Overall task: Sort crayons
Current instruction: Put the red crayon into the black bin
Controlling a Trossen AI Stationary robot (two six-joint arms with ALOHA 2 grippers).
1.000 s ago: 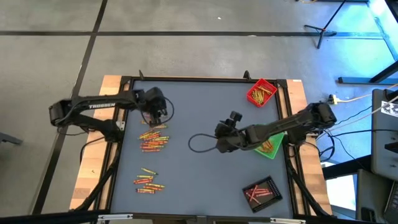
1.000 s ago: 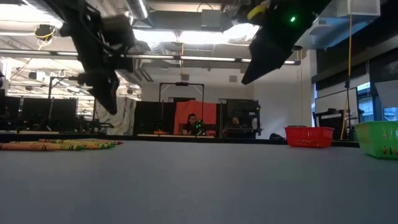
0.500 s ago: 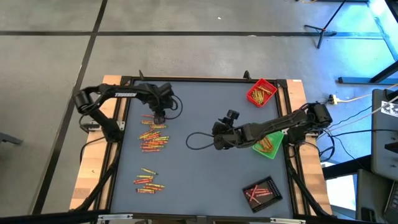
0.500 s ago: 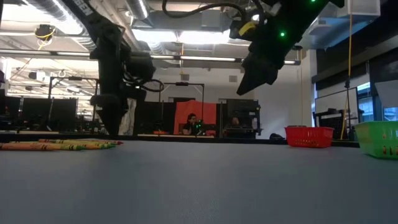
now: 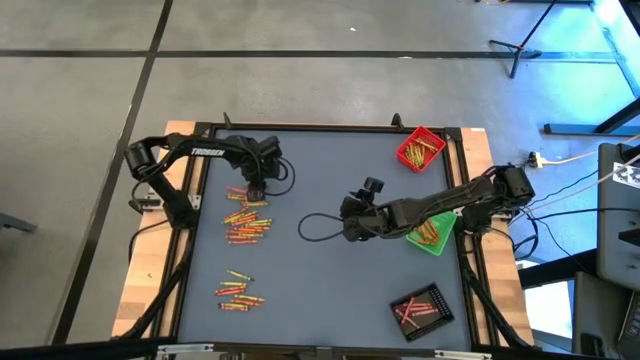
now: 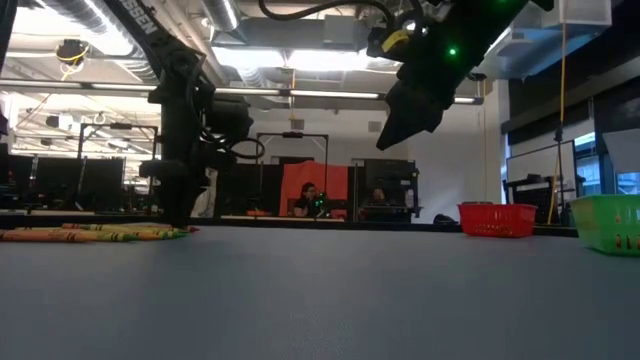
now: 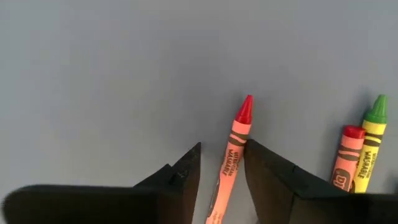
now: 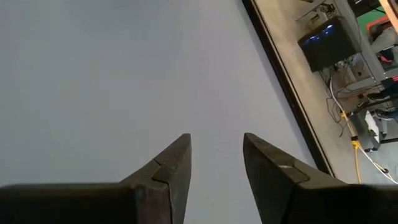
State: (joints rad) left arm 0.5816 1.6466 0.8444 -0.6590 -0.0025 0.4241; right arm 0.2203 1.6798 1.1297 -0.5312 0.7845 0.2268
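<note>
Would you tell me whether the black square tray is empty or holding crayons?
Holding crayons: the black square tray has several reddish crayons lying inside.

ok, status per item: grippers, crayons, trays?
left gripper: down at the table, fingers either side of a red crayon, closing, not clamped yet
right gripper: open, empty, above bare table mid-table
upper crayon pile: loose on table, unsorted
lower crayon pile: loose on table, unsorted
red tray: holds crayons
green tray: holds crayons, partly under right arm
black tray: holds crayons
</note>
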